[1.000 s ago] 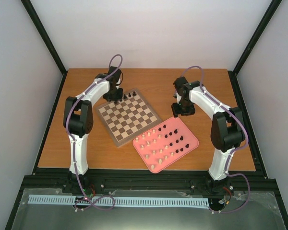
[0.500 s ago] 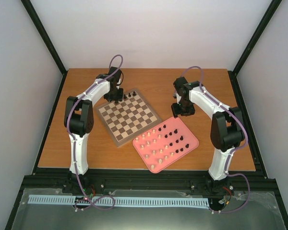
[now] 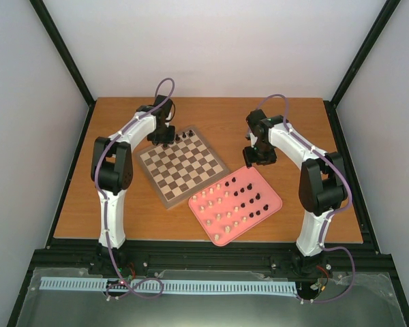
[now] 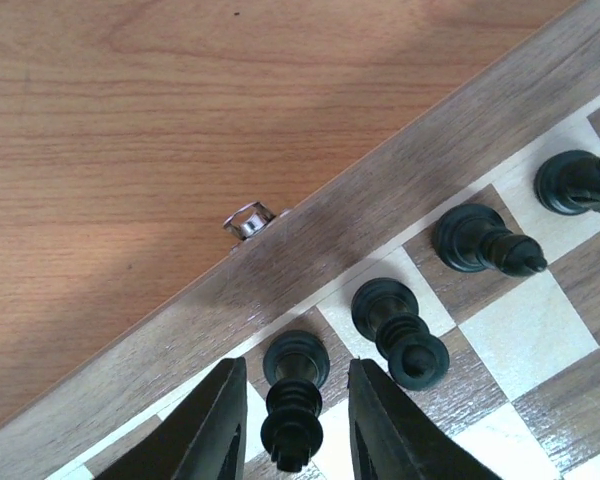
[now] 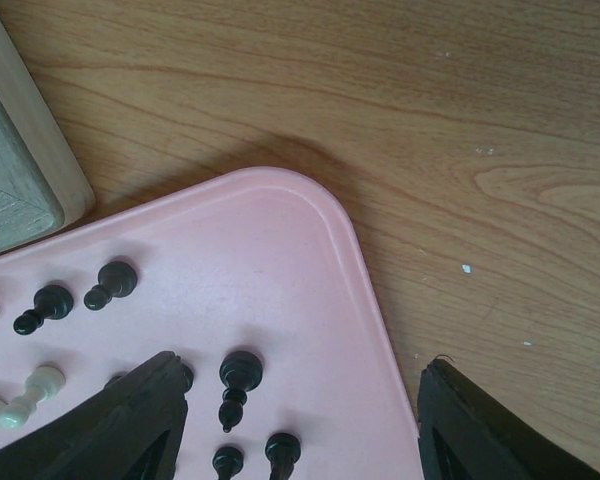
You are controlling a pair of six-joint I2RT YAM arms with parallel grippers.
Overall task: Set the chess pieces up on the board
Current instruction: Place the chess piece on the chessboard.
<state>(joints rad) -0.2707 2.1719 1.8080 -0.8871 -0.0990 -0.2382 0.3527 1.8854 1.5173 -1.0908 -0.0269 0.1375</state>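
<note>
The left pincer (image 4: 295, 368) is standing slightly open around a dark chess piece (image 4: 290, 430), clear of it on both sides, at the board's (image 4: 400, 200) 11 o'clock corner. The right pincer (image 5: 300, 365) is hovering wide open and empty over the pink tray (image 5: 280, 240), at the board's 4 o'clock. Neither pincer is visibly shifting from its place a second ago.

On my overhead feed the tiny dark-brown and cream chessmen (image 3: 236, 193) on the pink rounded-corner tray (image 3: 276, 202) are too small for me to tell their types. My left wrist camera crops the rightmost black chessman (image 4: 578, 182) at the frame edge. On the right wrist view one dark piece (image 5: 186, 377) is partly hidden behind the right gripper's (image 5: 302, 365) black finger (image 5: 130, 420).
</note>
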